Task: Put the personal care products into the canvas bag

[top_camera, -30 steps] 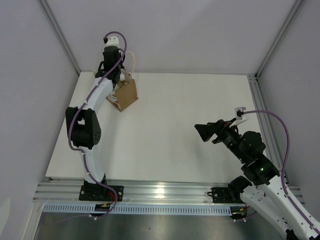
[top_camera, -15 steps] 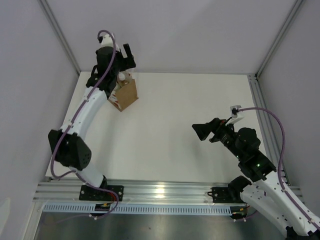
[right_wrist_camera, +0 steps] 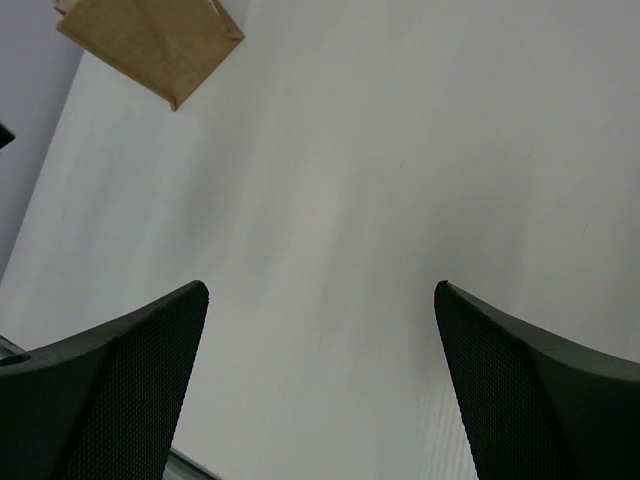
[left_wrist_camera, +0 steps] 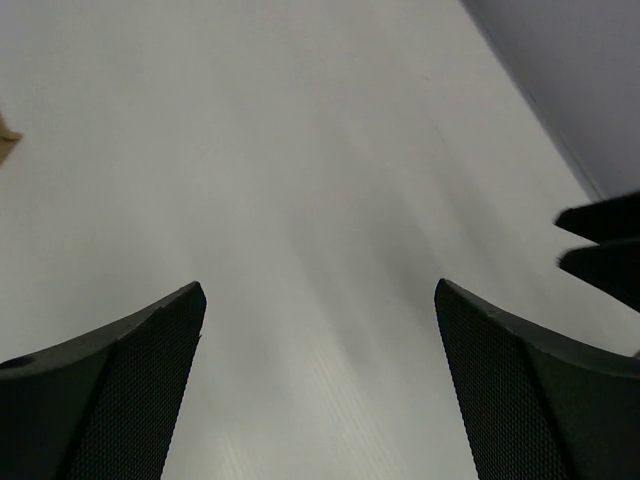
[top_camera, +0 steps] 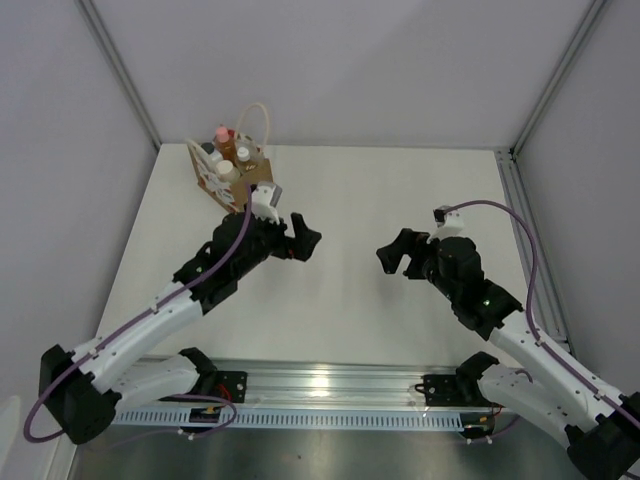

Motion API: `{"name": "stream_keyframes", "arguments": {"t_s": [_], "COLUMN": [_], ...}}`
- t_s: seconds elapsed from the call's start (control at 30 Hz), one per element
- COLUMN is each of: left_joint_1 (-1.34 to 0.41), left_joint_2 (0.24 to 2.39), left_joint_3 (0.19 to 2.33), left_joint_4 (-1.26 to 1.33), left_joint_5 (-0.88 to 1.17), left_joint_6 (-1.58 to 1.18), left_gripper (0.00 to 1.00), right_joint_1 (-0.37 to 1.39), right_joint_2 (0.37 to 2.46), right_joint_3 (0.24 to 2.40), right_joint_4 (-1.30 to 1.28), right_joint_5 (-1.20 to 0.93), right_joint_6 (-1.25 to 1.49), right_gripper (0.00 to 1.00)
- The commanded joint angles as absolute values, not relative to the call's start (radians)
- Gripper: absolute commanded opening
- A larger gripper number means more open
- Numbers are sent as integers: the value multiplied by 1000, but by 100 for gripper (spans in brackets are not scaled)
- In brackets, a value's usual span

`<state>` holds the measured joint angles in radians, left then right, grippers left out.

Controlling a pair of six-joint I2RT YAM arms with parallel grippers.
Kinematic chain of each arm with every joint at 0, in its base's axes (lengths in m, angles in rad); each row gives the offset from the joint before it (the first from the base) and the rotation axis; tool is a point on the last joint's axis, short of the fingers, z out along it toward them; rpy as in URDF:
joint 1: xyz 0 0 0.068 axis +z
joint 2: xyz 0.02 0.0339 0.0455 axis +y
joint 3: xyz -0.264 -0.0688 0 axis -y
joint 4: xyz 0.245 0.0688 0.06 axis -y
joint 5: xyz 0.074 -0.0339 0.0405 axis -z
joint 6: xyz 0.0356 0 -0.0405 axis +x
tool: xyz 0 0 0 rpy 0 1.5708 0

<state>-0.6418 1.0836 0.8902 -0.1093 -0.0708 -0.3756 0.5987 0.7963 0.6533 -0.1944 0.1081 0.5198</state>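
The canvas bag (top_camera: 228,178) stands at the table's far left corner, tan with a white lacy side and a cream loop handle. Several personal care products (top_camera: 232,153) poke up inside it: a pink-capped one, an amber one and a white-capped one. My left gripper (top_camera: 304,240) hovers open over the middle of the table, well in front of the bag, with nothing between its fingers (left_wrist_camera: 150,370). My right gripper (top_camera: 391,256) faces it from the right, open and empty too. A corner of the bag (right_wrist_camera: 150,40) shows at the top left of the right wrist view.
White table surface (top_camera: 400,200) fills the middle and right. Grey walls close the back and sides, with metal frame posts (top_camera: 120,75) at the far corners. An aluminium rail (top_camera: 330,385) runs along the near edge by the arm bases.
My left arm has pulled back from above the bag to the table's middle and its gripper has opened. The bottles now show in the bag. My right gripper moved slightly left and opened wider.
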Motion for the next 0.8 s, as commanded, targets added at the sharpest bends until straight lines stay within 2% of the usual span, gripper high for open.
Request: {"name": "stream_keyframes", "arguments": {"t_s": [0.0,0.2,0.37,0.77], "left_joint_1": [-724,-785,-821,-828], "left_joint_2": [938,787,686,663], "left_joint_3": [780,612,598,577], "left_joint_4": [-12,98,103,112], "left_joint_5": [-57,-8,37,28], "left_joint_6": [-390,-405,-431,-426], "left_gripper": [99,99,99,99], "right_joint_1": [627,696,716,715], "right_joint_2": [811,834,833,776], "right_joint_3": [716,727,720,684], "right_joint_4": [-195,-181,-155,-118], "right_joint_5": [138,190,172,206], "right_joint_6": [509,486,466,453], "right_gripper": [99,99,100,99]}}
